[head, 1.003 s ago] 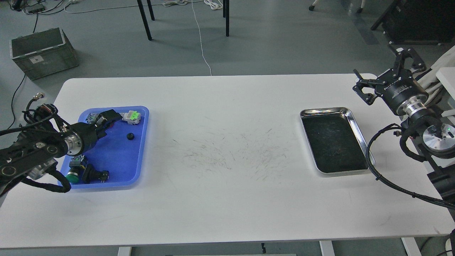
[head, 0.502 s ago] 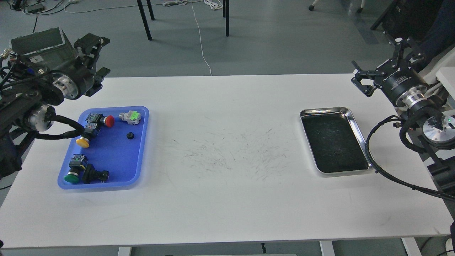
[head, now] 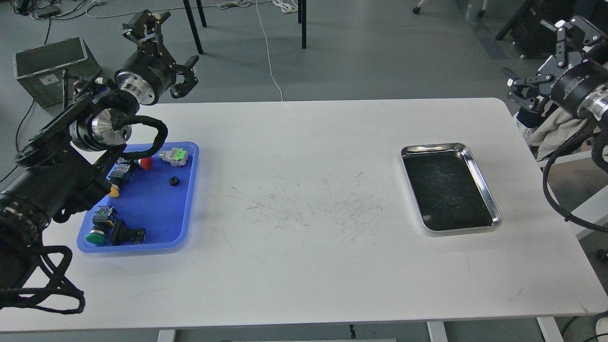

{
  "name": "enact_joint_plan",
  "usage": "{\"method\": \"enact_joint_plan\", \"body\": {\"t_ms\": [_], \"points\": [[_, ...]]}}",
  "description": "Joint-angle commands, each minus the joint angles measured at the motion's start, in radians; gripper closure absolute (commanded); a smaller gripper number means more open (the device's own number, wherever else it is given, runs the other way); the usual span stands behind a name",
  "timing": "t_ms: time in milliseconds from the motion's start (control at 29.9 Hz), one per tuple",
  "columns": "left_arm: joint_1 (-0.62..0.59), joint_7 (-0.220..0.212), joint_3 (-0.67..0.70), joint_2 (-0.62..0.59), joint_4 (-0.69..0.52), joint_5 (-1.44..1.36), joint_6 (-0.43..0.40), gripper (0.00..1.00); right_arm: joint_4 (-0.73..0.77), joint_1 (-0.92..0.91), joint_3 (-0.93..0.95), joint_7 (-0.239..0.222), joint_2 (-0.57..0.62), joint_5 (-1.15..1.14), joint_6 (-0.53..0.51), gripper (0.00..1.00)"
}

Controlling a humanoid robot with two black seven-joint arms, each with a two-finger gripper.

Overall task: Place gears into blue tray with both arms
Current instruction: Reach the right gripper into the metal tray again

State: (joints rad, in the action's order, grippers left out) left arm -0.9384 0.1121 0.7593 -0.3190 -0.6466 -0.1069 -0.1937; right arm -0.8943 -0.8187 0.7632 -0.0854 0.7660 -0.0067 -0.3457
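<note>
The blue tray [head: 156, 213] lies at the table's left. One tiny black gear [head: 174, 181] rests inside it, near its right rim. My left gripper [head: 164, 50] is raised high past the table's far left edge, open and empty, well above and behind the tray. My right gripper [head: 546, 52] hangs beyond the table's far right corner, also open with nothing between its fingers. My left arm covers part of the tray's left side.
In the blue tray lie red [head: 146, 163], yellow [head: 113, 192] and green [head: 96, 237] push-buttons, a green-capped switch [head: 175, 156] and a black blocky part [head: 124, 233]. A steel tray [head: 475, 156] with a dark inside sits at the right. A grey crate [head: 52, 69] and chair legs stand on the floor behind.
My left gripper has risen out of the blue tray and swung up and to the right, behind the table. My right gripper has moved up and to the right, off the table corner.
</note>
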Motion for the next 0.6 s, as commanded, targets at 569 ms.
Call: {"method": "enact_joint_plan", "body": {"t_ms": [569], "points": [[-0.019,0.001,-0.009,-0.009,-0.011,-0.001,0.005,0.02,-0.359,-0.111,-0.631,-0.086,0.112,-1.084,0.001,0.01]]}}
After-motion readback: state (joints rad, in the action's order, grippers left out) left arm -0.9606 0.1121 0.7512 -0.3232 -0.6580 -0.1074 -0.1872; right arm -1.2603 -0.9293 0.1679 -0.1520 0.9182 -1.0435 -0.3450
